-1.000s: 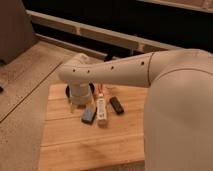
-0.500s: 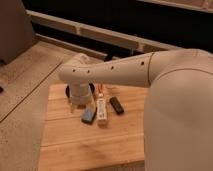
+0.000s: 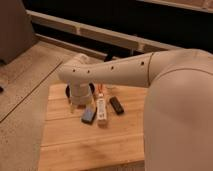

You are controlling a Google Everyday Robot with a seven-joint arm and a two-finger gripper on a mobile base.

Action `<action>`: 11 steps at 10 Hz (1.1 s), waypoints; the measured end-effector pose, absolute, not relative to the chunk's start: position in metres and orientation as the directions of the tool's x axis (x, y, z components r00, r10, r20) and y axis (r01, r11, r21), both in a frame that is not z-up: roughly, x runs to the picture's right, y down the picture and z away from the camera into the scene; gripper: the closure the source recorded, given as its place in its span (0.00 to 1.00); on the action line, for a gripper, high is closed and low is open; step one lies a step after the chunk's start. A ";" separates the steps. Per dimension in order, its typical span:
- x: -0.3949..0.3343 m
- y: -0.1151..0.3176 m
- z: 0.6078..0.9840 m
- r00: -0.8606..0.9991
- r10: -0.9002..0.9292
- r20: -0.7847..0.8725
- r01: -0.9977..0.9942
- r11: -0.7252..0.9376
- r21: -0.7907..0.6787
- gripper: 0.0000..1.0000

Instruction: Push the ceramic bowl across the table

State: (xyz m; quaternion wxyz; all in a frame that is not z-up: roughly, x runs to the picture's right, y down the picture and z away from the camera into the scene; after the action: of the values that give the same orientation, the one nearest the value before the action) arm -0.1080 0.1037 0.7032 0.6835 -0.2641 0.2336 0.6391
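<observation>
The ceramic bowl [image 3: 92,91] sits near the far left of the bamboo table [image 3: 75,145]. Only dark slivers of its rim show on either side of my wrist. My white arm reaches in from the right and bends down over the bowl. The gripper [image 3: 78,101] hangs at the bowl's near side; I cannot tell how far above it, or whether they touch. Most of the bowl is hidden behind the gripper.
A flat blue-grey block [image 3: 89,115], a white tube-like object with an orange end [image 3: 102,109] and a small black bar [image 3: 116,105] lie just right of the gripper. Speckled floor [image 3: 20,115] lies left of the table. A dark wall with rails [image 3: 100,35] runs behind.
</observation>
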 end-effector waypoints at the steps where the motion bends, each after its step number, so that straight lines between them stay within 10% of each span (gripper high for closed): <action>1: -0.108 0.104 0.703 0.074 0.750 -0.657 -0.997 0.043 -0.062 0.35; 11: -0.098 0.061 0.730 0.124 0.766 -0.630 -0.986 0.165 0.008 0.35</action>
State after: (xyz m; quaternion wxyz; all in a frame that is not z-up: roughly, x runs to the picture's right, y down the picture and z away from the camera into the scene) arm -0.0979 0.0612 0.7301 0.7186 -0.2133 0.2575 0.6098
